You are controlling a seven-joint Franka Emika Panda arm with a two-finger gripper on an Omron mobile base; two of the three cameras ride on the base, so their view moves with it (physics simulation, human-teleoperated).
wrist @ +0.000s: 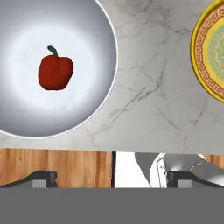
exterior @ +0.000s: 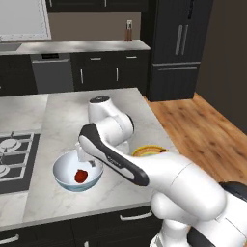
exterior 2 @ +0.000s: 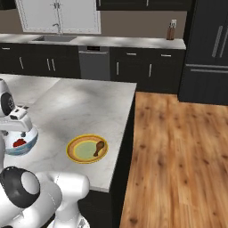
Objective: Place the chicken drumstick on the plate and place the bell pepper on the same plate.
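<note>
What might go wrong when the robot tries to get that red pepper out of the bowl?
The shiny red bell pepper lies deep in the white bowl, so the open jaws may bump the rim or tip the bowl. The smooth, rounded pepper might slip from the grip. On the yellow-rimmed plate, the brown chicken drumstick sits near one edge; a careless drop may knock it off.

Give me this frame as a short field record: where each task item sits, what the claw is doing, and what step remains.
drumstick: chicken drumstick lies on the plate, toward its right side
pepper: bell pepper sits inside the white bowl, not yet on the plate
plate: on the marble counter, beside the bowl
claw: claw open, empty, above the bowl
remaining: move the pepper from bowl to plate
</note>
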